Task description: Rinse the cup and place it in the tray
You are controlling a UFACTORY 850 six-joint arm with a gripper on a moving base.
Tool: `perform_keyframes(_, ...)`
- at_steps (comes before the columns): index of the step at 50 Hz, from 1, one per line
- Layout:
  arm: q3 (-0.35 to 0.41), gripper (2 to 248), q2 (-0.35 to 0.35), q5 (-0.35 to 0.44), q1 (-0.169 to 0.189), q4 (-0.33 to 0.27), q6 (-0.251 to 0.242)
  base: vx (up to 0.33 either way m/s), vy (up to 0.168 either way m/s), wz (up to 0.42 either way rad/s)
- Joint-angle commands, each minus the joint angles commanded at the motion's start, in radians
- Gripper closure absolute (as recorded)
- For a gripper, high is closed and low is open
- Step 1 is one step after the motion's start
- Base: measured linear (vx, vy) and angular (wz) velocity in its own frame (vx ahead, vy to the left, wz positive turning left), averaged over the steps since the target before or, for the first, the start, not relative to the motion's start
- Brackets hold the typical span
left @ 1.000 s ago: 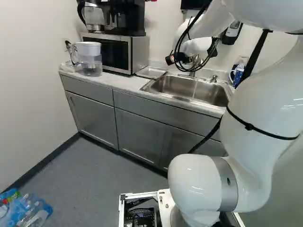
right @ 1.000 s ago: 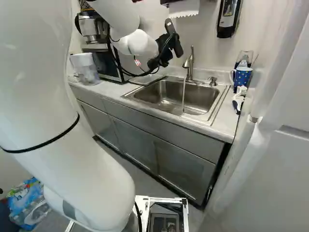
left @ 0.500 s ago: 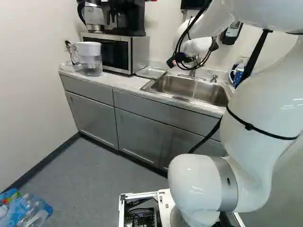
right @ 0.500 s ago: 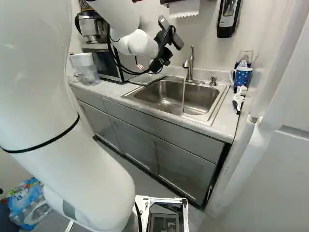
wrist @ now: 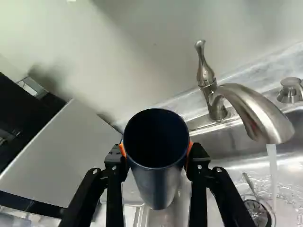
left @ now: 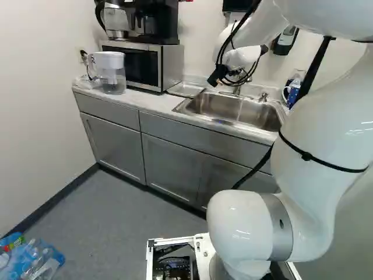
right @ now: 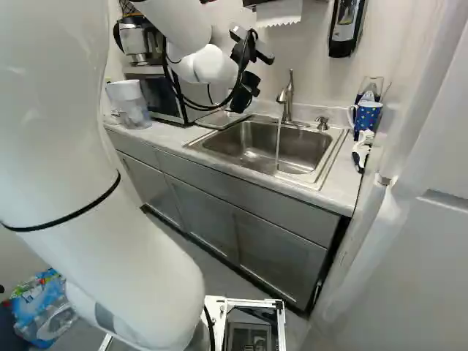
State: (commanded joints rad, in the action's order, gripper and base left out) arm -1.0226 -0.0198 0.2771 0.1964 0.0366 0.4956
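Over the worktop, the pincer, clamped on the dark blue cup, has turned; the running water looks next.

The arm arches ahead — its tool grips.

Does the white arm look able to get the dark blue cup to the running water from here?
Probably yes: the black gripper holds the cup beside the silver faucet, and I see nothing between cup and stream but the curved spout, which it may have to skirt.
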Motion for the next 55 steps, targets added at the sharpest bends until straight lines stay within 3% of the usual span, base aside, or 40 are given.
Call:
perform_keyframes(44,0.000,125,0.000,0.000,0.000,0.000,-0.463,0.000,0.000,0.000)
perform_keyframes(55,0.000,125,0.000,0.000,0.000,0.000,-0.463,0.000,0.000,0.000)
